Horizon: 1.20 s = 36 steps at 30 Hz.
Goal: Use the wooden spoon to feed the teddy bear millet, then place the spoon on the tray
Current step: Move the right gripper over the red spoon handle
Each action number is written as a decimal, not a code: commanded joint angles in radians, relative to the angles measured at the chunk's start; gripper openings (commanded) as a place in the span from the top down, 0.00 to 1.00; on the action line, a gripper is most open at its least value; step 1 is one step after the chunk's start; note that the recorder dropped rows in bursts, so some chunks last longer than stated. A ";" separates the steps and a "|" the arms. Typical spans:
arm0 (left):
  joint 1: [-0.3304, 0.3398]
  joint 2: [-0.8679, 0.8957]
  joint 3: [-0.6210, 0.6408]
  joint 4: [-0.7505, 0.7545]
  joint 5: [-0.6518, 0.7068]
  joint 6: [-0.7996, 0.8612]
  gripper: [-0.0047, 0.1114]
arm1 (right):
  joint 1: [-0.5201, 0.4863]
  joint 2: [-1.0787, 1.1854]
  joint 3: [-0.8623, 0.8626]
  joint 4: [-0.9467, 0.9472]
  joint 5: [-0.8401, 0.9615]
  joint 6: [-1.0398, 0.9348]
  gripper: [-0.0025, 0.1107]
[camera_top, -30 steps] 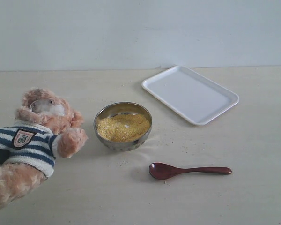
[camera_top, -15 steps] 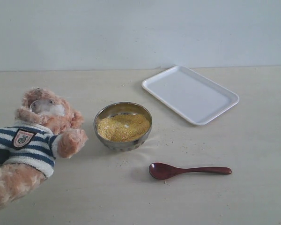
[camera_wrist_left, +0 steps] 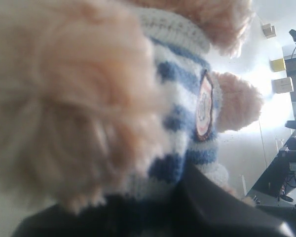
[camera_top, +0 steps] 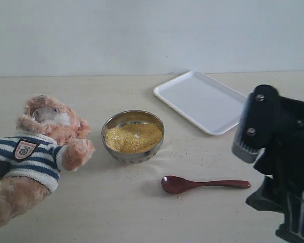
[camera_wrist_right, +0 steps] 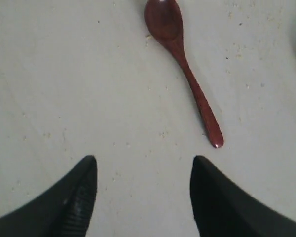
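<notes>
- Teddy bear (camera_top: 50,132): light-brown fur, white muzzle (camera_top: 58,118)
- Shirt (camera_top: 38,163): navy and white stripes
- Badge (camera_top: 24,149): pale field with a reddish-brown border
- Millet (camera_top: 133,137): golden yellow
- Bowl (camera_top: 133,156): silver-grey metal
- Wooden spoon (camera_top: 205,184): glossy dark reddish-brown
- Tray (camera_top: 205,101): plain white
- Desk (camera_top: 116,212): pale cream, dotted with fine yellow specks near the bowl
- Right gripper (camera_wrist_right: 143,168): black jaws
- Right arm (camera_top: 278,152): black housing with a grey section
- Wall (camera_top: 142,35): plain off-white
</notes>
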State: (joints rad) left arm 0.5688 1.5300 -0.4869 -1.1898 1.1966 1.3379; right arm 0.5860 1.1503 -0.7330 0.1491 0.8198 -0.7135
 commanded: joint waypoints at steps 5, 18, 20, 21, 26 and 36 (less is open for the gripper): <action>0.005 -0.009 0.004 -0.006 0.025 0.014 0.90 | 0.024 0.300 -0.191 -0.053 -0.021 0.044 0.48; 0.005 -0.009 0.004 -0.006 0.025 0.014 0.90 | -0.162 0.474 -0.269 0.059 0.085 0.022 0.48; 0.005 -0.009 0.004 -0.006 0.025 0.014 0.90 | -0.201 0.481 -0.269 0.128 0.085 -0.027 0.48; 0.005 -0.009 0.004 -0.006 0.025 0.014 0.90 | -0.213 0.487 -0.269 0.156 0.087 -0.051 0.48; 0.005 -0.009 0.004 -0.006 0.025 0.014 0.90 | -0.218 0.543 -0.269 0.182 0.068 -0.103 0.48; 0.005 -0.009 0.004 -0.006 0.025 0.016 0.90 | -0.218 0.678 -0.269 0.162 -0.084 -0.170 0.48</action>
State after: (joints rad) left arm 0.5688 1.5300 -0.4869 -1.1891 1.1966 1.3461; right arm 0.3731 1.8097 -0.9968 0.3241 0.7744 -0.8615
